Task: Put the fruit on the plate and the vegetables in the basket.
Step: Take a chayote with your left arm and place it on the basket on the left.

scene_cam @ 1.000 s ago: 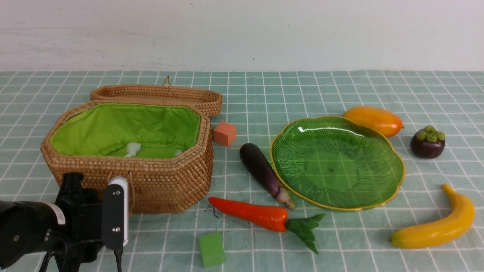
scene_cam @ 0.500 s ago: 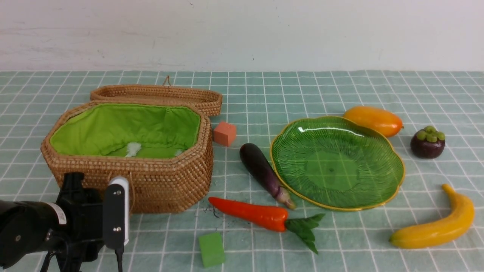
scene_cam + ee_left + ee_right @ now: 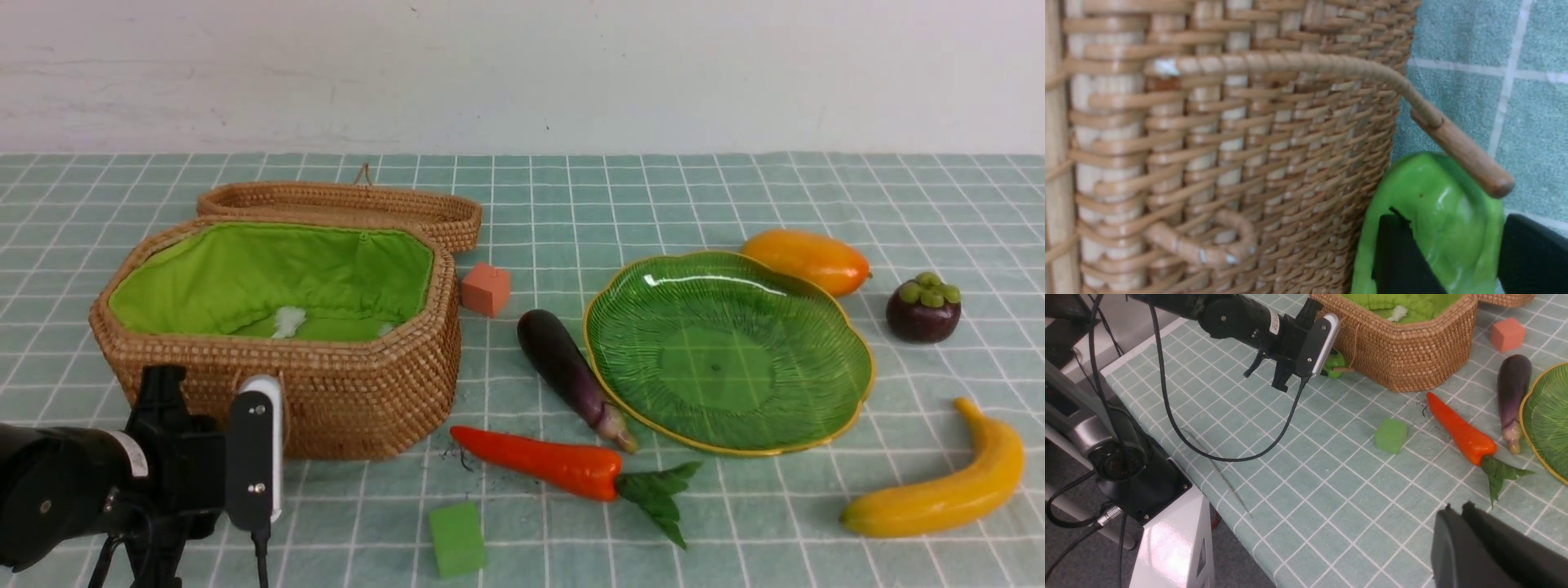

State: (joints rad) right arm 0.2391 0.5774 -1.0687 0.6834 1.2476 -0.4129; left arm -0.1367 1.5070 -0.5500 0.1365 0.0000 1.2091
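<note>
In the front view, we see our left claw slightly nearer the basket (image 3: 326, 392) than a moment ago, and the basket has shifted slightly. The carrot (image 3: 547, 464) lies still. In the left wrist view, the left claw (image 3: 1457, 253) is closed on the gourd (image 3: 1441, 212), beside the basket. In the right wrist view, our right claw (image 3: 1468, 516) is closed.

Banana (image 3: 939, 482) (alas) outside both wrist views
</note>
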